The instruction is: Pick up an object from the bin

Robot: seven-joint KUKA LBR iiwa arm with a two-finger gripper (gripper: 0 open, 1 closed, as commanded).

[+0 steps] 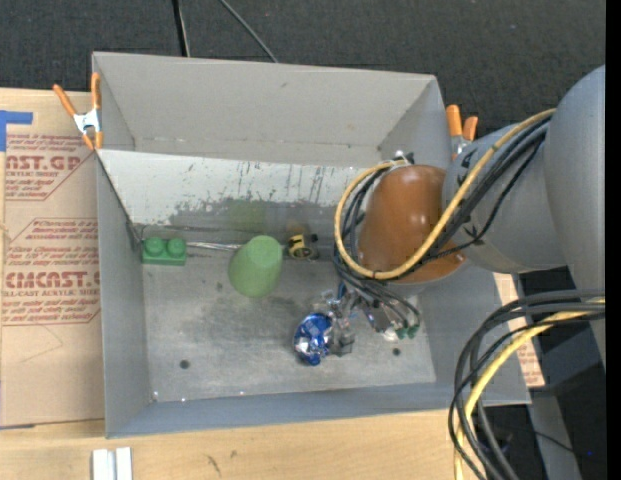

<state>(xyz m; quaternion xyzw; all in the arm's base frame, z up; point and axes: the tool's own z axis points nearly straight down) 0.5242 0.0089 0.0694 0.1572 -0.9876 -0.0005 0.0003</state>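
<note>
Down at five o'clock on the floor of the grey metal bin [250, 108], your gripper [352, 326] sits low under the orange wrist cover, right beside a small crumpled blue shiny thing, foil-like [312, 339]. That blue lump lies toward eight o'clock from the claw, touching it or as good as touching; the wrist and cables crowd the spot, so you can't call it a grasp. Whether the claw is spread or pressed together, I cannot tell from here, and nothing shows pinched in it.

Here's what the next move hangs on, as I judge it: the blue thing is off to the claw's eight o'clock side, not squarely under it. You'd want to shift that way before you close. The lump looks roughly round and bunched, with no clear long axis, so claw rotation probably matters little.

Elsewhere, a pale green rounded soft-looking object [256, 265] rests at ten o'clock from the claw, well apart. A tiny yellow and black piece [300, 245] sits just beyond it at the back wall. A green plastic studded brick [164, 251] lies far out at nine o'clock, against the left wall.
</note>
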